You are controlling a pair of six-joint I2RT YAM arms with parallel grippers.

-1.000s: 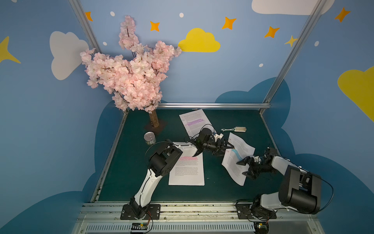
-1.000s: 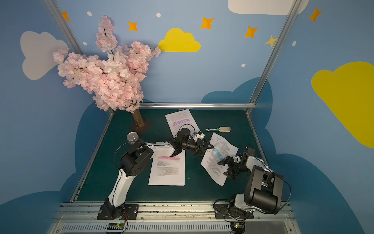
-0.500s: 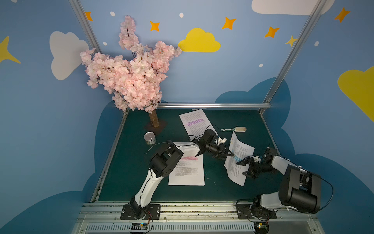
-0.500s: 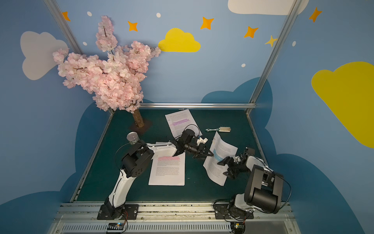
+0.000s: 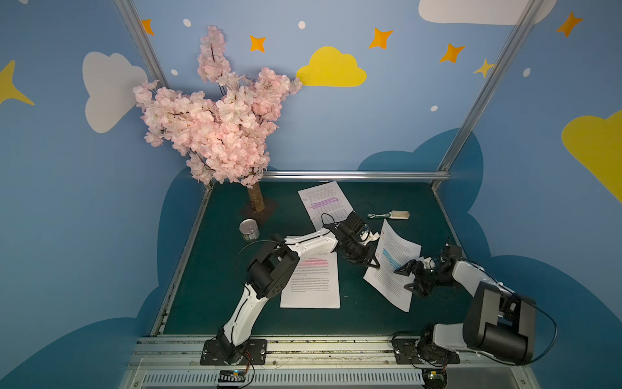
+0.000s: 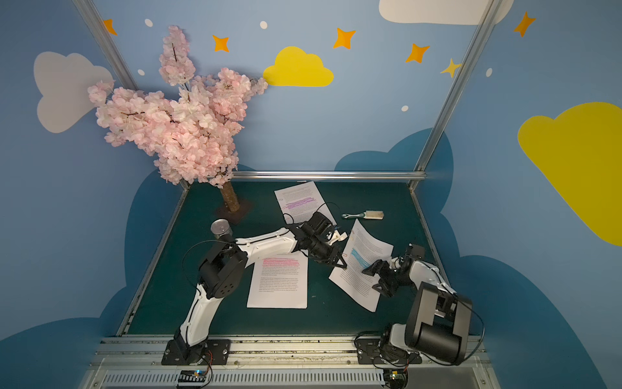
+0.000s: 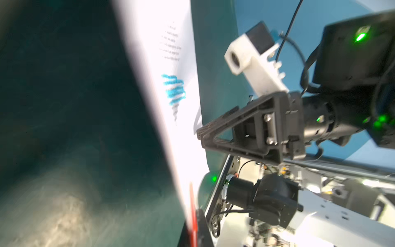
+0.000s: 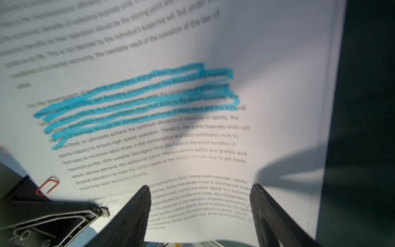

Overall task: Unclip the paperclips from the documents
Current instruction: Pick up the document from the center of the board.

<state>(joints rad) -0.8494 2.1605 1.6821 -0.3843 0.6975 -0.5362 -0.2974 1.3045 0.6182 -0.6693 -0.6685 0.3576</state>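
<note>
Black ribbed plastic, the left claw (image 5: 374,265) is pinched fully closed at the edge of the blue-highlighted document (image 5: 400,246), right at a red bent-wire paperclip (image 8: 48,185) clipped there; whether it grips the wire itself I cannot tell. The right claw (image 5: 400,278) stands spread wide and empty, its wedge-shaped fingers (image 8: 132,213) over the same sheet's small black print. That white page is bowed and partly raised off the matte dark-green bench (image 5: 208,286); the pink-banded document (image 5: 313,286) lies beside it, the purple-banded document (image 5: 323,202) farther back.
</note>
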